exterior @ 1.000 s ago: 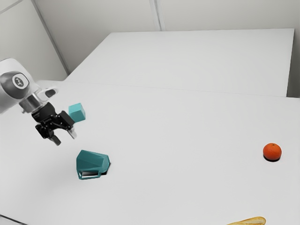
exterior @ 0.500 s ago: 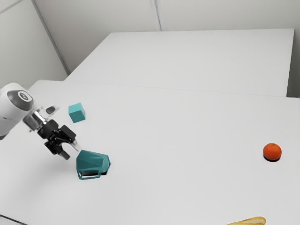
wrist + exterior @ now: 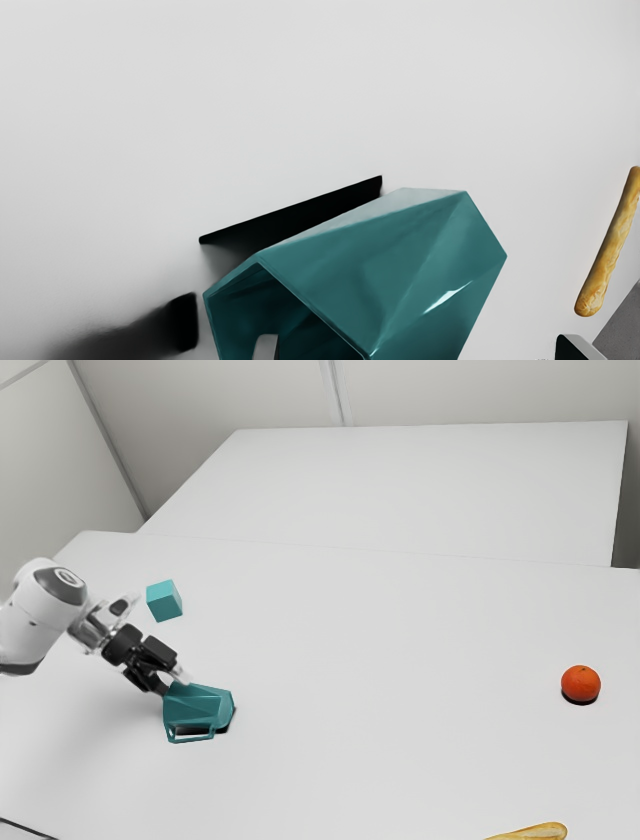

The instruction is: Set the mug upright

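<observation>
Reaching closer than before, open fingers (image 3: pixel 181 675) at the mouth of the toppled mug (image 3: pixel 198 707).

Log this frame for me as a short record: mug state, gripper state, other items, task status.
mug: teal, lying on its side, open mouth toward the arm
gripper: at the mug's mouth end, fingers spread; one fingertip overlaps the mouth in the wrist view, the other stands outside the mug
contact: cannot tell
cube: turquoise, on the table, beyond the mug in the exterior view
orange, toward the exterior view's right
bread: long loaf, on the table
task status: mug not upright
</observation>
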Controlling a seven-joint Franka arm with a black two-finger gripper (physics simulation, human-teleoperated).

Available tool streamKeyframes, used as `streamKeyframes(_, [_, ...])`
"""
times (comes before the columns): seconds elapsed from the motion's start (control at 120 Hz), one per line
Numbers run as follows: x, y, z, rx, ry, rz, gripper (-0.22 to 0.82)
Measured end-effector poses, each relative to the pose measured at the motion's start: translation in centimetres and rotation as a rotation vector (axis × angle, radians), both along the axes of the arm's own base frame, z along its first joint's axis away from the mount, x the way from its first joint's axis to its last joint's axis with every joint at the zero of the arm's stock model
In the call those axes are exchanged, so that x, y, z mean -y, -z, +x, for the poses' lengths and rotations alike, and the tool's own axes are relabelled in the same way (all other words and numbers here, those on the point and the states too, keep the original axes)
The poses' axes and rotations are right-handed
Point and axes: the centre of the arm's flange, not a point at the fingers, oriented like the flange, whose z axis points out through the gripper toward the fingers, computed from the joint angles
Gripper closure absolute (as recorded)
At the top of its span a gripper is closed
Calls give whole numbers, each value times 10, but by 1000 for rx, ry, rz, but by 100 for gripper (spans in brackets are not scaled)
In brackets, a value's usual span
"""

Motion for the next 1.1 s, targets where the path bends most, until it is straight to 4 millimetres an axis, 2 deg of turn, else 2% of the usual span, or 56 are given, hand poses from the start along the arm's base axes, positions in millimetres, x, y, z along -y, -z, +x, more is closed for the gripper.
streamKeyframes(0.125, [8, 9, 0, 4, 20, -56, 0])
streamKeyframes(0.183, [9, 10, -1, 7, 25, -79, 4])
streamKeyframes(0.425, [15, 8, -6, 21, 67, -142, 41])
streamKeyframes(0.658, [19, 4, -8, 40, 101, -167, 66])
streamKeyframes(0.758, [20, 3, -8, 48, 111, -172, 71])
streamKeyframes(0.967, [20, 1, -8, 64, 125, -173, 76])
streamKeyframes(1.1, [25, -8, -5, 89, 145, -162, 78])
